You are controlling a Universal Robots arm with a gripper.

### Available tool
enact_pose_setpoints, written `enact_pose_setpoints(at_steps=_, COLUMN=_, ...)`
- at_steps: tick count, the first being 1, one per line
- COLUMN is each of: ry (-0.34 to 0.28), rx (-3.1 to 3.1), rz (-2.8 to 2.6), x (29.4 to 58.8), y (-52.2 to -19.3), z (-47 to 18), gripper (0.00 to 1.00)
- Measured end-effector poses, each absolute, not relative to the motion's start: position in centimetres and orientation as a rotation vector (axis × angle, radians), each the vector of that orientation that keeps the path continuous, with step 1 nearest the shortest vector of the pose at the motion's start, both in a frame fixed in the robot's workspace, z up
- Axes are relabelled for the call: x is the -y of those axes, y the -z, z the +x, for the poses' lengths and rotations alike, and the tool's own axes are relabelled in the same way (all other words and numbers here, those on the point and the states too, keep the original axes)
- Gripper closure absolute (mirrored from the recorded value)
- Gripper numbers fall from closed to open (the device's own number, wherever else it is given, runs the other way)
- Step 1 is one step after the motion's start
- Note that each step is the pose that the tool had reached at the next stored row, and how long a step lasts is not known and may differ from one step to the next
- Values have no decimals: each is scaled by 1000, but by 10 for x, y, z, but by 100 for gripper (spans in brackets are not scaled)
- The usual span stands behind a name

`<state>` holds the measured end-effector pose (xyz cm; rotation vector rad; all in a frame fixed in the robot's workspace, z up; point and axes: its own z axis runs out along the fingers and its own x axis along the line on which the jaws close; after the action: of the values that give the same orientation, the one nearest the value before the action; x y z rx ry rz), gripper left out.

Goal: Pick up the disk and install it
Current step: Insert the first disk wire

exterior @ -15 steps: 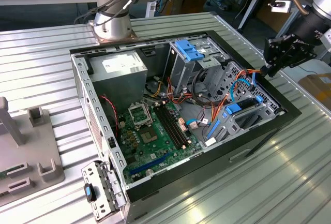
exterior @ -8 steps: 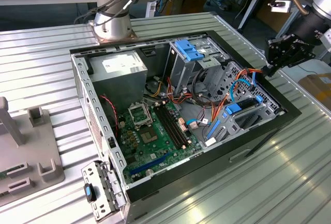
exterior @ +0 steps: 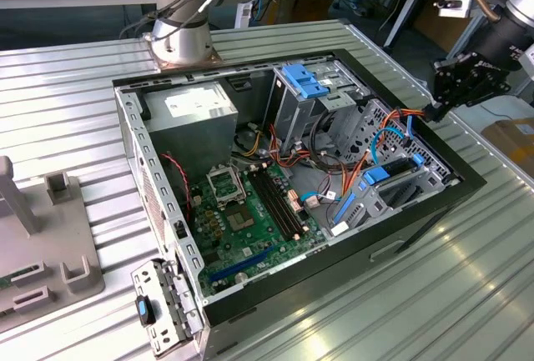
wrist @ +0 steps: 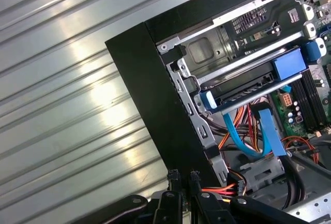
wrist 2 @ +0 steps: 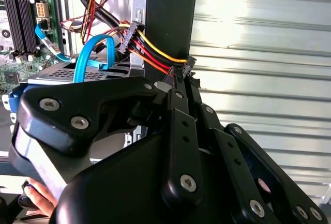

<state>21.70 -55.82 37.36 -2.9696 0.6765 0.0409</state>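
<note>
Hovering narrow around a power cable connector at the exterior view's right edge, the pincer (exterior: 431, 114) is near the disk (exterior: 397, 170) seated in the drive cage (exterior: 435, 179) right of centre, which is probably stiff, heavyish and shock-fragile, so grip the blue carrier (exterior: 376, 174) sides.

Clearance entry, pincer (wrist: 182, 175) zone.
Obstr.: black case wall (wrist: 147, 100) just beside tip. Orange/yellow pwr cables (wrist 2: 155, 50) close by tip, inner side of wall. Blue data cable loops (wrist: 243, 141) beyond those. Metal bay frame (wrist: 207, 53) farther along wall.
Free: ribbed worktop (wrist: 62, 79) on pincer's outer flank, open run alongside wall.
</note>
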Motion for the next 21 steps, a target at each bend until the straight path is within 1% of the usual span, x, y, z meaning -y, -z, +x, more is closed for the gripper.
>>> enact_pose_setpoints(at_steps=9, ry=-36, rx=-676, rz=-2967, x=558, y=-377, z=216, gripper=84)
enact_pose_setpoints(at_steps=21, ry=1, rx=-668, rz=-2945, x=565, y=-377, z=166, gripper=84)
